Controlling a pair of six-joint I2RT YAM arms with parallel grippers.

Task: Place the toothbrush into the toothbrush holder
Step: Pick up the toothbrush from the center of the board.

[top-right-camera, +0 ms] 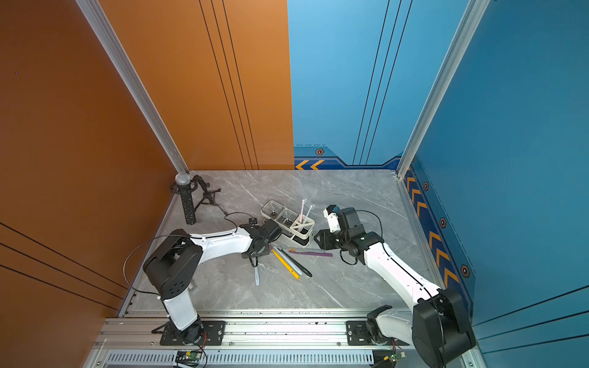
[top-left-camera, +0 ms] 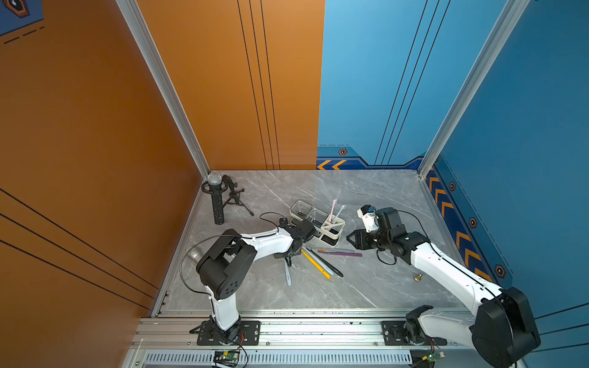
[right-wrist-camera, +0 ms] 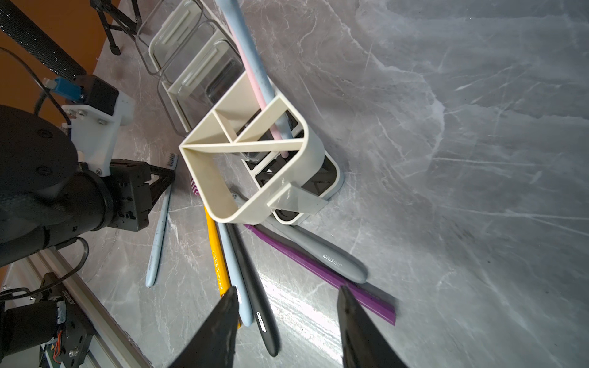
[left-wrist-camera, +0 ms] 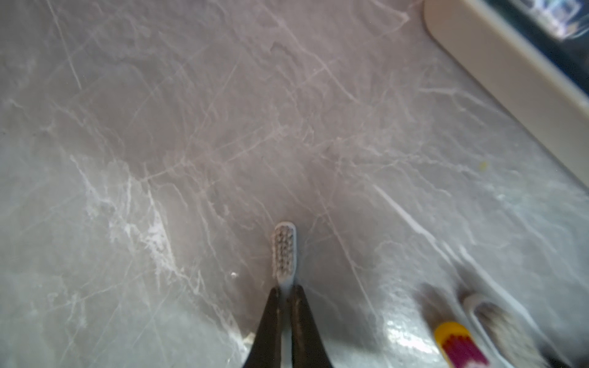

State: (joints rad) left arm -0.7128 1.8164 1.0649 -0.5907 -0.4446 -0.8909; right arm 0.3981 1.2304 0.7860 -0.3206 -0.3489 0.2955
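**Desk:** What is on the left arm?

**Me:** Item one: left gripper (left-wrist-camera: pixel 286 288), jaws pinching the neck of the pale blue toothbrush (left-wrist-camera: pixel 284 248), with the bristle head poking out past the tips. In a top view I see its handle (top-left-camera: pixel 287 274) at lower centre. I can't tell whether the head is clear of the marble table (top-left-camera: pixel 366 286), because that wrist view is blurred.

**Desk:** And the holder?

**Me:** Item two: toothbrush holder (top-left-camera: pixel 341 227), centre of both top views, just up and right of that gripper. A pink brush (top-left-camera: pixel 332 208) and a blue-grey brush (right-wrist-camera: pixel 251 54) stand tilted in its divided end.

**Desk:** Right side?

**Me:** Item three: right gripper (right-wrist-camera: pixel 287 298), jaws spread with nothing between them, right of the holder.

Item four: loose on the table just below the holder are a yellow brush (top-left-camera: pixel 316 264), a black brush (top-left-camera: pixel 333 269) and a purple brush (top-left-camera: pixel 342 254).
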